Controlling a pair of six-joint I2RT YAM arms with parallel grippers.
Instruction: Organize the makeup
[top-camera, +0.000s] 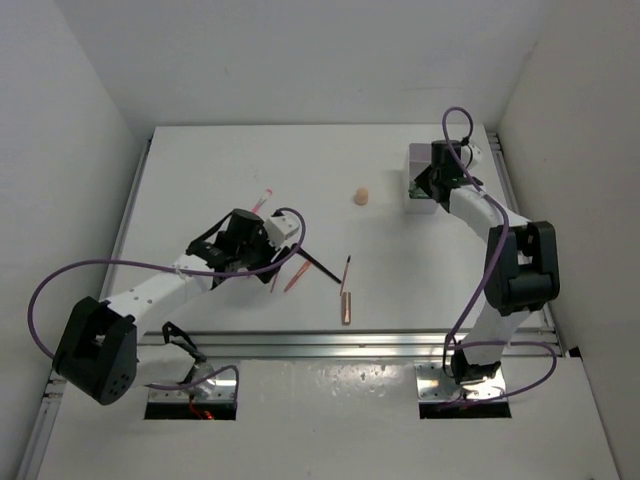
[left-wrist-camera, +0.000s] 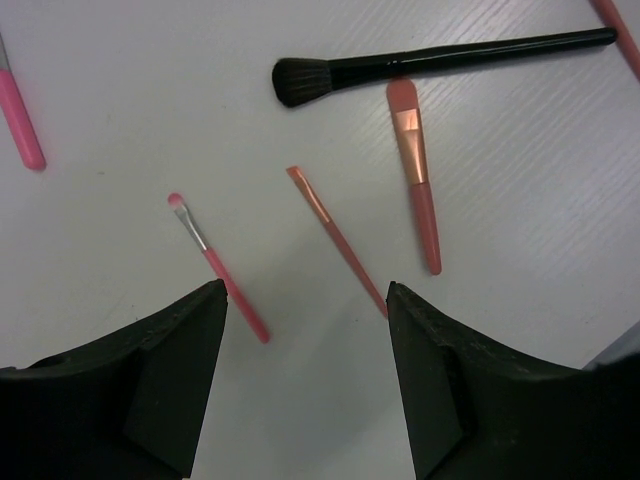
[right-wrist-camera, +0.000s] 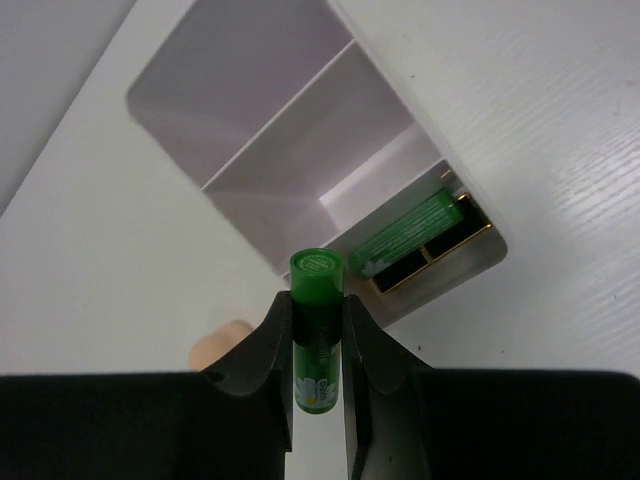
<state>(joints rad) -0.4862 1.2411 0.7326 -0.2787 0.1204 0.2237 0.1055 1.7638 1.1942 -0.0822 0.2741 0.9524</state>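
1. Right gripper (right-wrist-camera: 318, 312) is pinching a green plastic tube (right-wrist-camera: 317, 290). The tube's long axis runs in line with the fingers, flat cap end poking out past the tips.
2. Beige egg-shaped sponge (right-wrist-camera: 218, 345) sits on the table just left of the fingers, apart from the box.
3. White translucent compartment box (right-wrist-camera: 250, 100) is just ahead of the cap, a bit right, open side toward the wrist camera. My read: a short push forward, then release.
4. Contents: second green tube (right-wrist-camera: 405, 235) lies on its side in the narrow end bay, beside dark gold-edged pieces (right-wrist-camera: 440, 250) I can't identify. The two bigger bays show only bare walls.
5. Left gripper (left-wrist-camera: 305, 295) is spread wide and holds nothing. Thin pink-orange pencil (left-wrist-camera: 335, 240) runs lengthwise toward the gap, black brush (left-wrist-camera: 440, 60) lies crosswise beyond. All of this is well apart from the box, so the right arm is nearer.
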